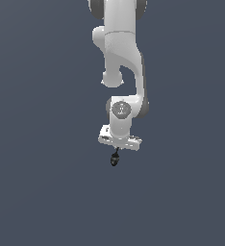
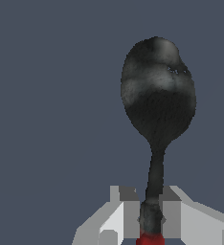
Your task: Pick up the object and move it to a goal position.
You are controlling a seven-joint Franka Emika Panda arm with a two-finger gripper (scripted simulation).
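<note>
Pincer (image 2: 151, 217) clamped on spoon (image 2: 158, 95) neck; black head juts beyond fingertips.

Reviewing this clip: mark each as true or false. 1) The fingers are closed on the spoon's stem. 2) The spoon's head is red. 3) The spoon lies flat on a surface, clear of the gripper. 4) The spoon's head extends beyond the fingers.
1) True: the gripper has its fingers clamped on the spoon at its stem.
2) False: the head is black and grey; red shows only at the handle end between the fingers.
3) False: in the exterior view it hangs below the gripper.
4) True.
</note>
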